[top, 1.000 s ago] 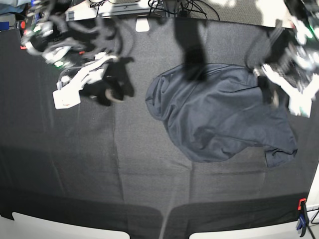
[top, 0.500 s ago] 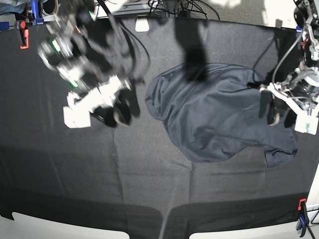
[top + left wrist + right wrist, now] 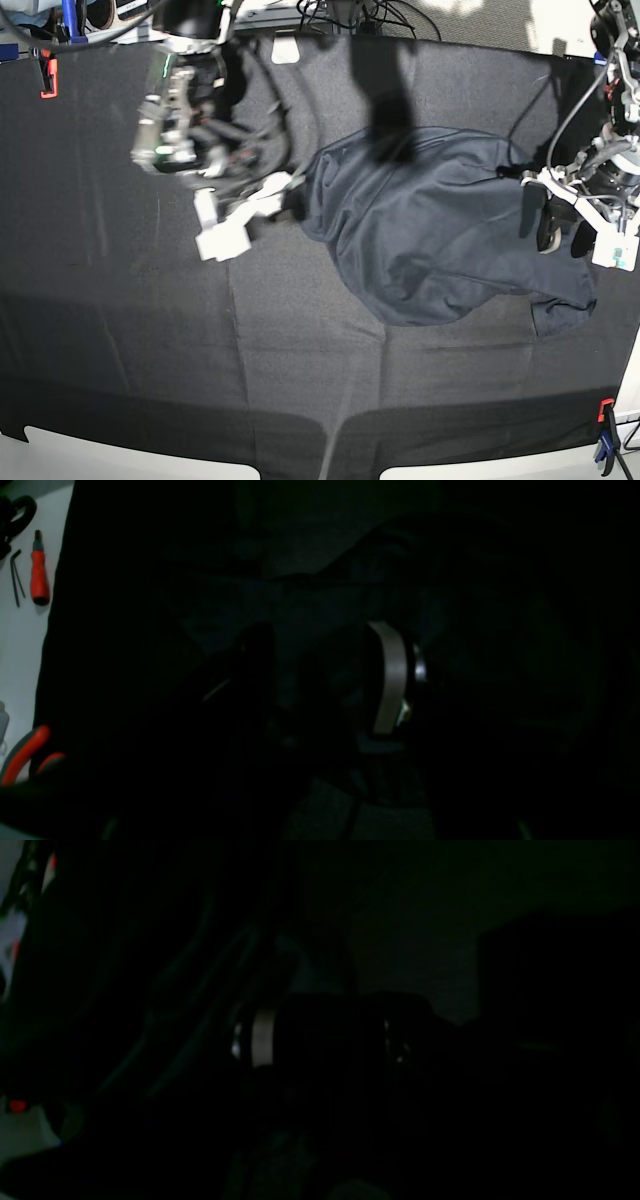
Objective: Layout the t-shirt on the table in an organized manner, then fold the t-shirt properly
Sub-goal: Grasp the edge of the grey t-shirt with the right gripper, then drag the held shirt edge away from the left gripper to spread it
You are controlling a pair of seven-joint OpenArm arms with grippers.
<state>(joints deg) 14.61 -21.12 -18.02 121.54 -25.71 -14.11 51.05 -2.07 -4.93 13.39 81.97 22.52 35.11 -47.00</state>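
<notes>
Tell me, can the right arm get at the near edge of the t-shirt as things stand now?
Probably yes. The right gripper is already at the t-shirt edge nearest it, and nothing lies between them on the table. Whether it touches the cloth cannot be told.

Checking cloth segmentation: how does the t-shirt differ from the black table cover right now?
The t-shirt is a lighter navy-grey; the table cover is black. The t-shirt lies bunched in a rounded heap with soft wrinkles; the cover is spread flat, showing straight crease lines. The t-shirt takes up only the middle-right area; the cover spans nearly the whole view. Both are dark, matte fabric.
</notes>
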